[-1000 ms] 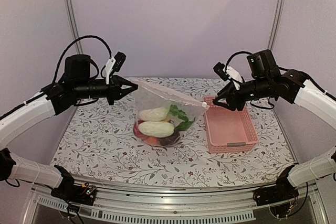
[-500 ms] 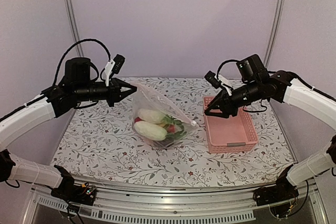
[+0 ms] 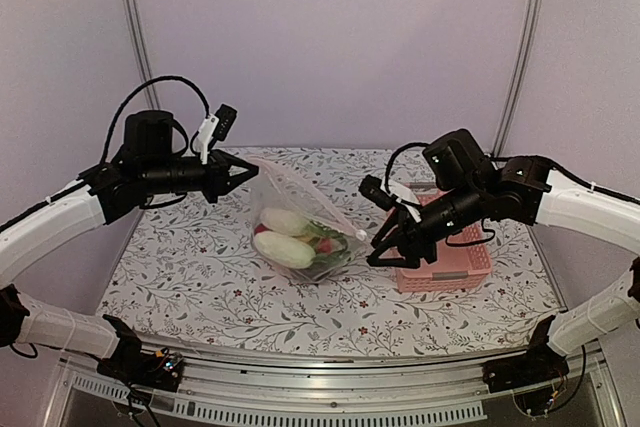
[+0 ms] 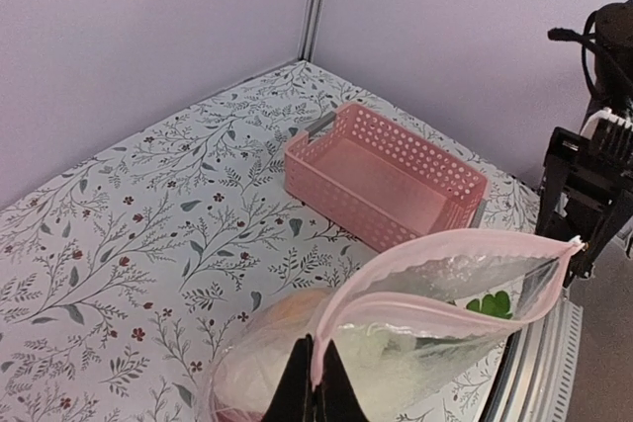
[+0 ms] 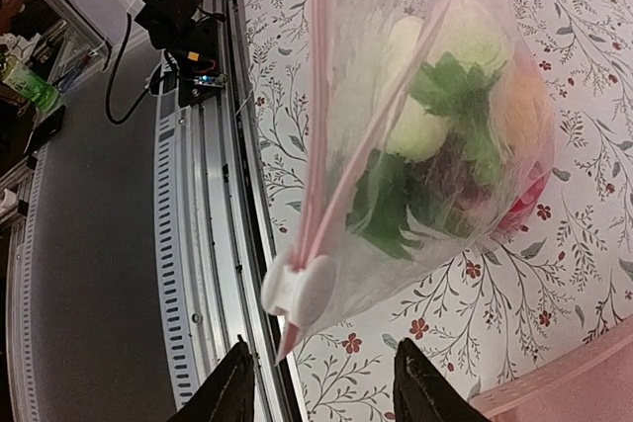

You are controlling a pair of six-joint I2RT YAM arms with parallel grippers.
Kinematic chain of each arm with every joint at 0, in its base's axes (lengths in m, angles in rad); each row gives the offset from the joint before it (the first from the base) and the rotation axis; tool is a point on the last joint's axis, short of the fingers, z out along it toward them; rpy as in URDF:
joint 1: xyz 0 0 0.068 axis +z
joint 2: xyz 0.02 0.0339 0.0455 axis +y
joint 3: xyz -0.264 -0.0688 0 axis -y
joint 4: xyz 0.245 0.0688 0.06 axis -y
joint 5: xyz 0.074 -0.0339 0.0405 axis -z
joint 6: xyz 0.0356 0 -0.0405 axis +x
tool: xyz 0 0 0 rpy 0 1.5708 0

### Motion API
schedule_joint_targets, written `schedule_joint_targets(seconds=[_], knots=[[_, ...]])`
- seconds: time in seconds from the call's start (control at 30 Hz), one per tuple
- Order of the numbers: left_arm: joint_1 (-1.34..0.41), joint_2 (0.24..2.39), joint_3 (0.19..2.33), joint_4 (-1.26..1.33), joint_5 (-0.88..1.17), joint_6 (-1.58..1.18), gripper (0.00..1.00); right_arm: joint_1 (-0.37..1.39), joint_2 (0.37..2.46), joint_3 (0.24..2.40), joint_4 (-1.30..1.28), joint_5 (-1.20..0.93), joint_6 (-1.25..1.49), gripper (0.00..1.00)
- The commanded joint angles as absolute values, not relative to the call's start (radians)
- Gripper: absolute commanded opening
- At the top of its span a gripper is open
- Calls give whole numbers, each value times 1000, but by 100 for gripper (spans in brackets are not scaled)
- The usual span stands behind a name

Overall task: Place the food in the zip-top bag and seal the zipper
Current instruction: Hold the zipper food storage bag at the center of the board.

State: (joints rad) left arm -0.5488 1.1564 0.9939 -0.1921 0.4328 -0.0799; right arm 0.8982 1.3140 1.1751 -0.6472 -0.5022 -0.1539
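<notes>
Our left gripper (image 3: 246, 168) clamped one end of the zipper (image 3: 308, 197), the bag (image 3: 276, 185) of food (image 3: 284, 248) hanging down onto the table (image 3: 190, 277). The zipper slanted toward our right gripper (image 5: 323, 382), whose jaws stood apart just short of its slider (image 5: 301, 290).

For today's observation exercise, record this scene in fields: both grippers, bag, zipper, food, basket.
left gripper: shut on a corner of the zip-top bag
right gripper: open, beside white slider, not gripping
zipper: mouth gaping, unsealed
food: inside bag; white, green, red pieces
pink basket: empty, on table's right side
</notes>
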Motion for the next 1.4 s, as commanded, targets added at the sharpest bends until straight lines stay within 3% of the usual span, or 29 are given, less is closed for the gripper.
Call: schedule_joint_targets(seconds=[0.0, 0.2, 0.47, 0.8, 1.13, 1.37], knots=[[-537, 1153, 1013, -207, 422, -84, 0, 913, 1348, 1210, -603, -436, -136, 43], [-538, 1157, 1012, -206, 423, -84, 0, 913, 1357, 1231, -577, -402, -138, 35], [-537, 1166, 1016, -209, 401, -87, 0, 965, 1401, 1254, -571, -434, -146, 48], [-535, 1179, 1024, -218, 383, -85, 0, 983, 1437, 1279, -530, -435, -120, 43], [-534, 1210, 1066, -255, 295, -137, 0, 1055, 1446, 1274, -500, -401, -100, 58], [-534, 1202, 1057, -258, 300, -158, 0, 1092, 1473, 1301, -456, -255, -54, 54]])
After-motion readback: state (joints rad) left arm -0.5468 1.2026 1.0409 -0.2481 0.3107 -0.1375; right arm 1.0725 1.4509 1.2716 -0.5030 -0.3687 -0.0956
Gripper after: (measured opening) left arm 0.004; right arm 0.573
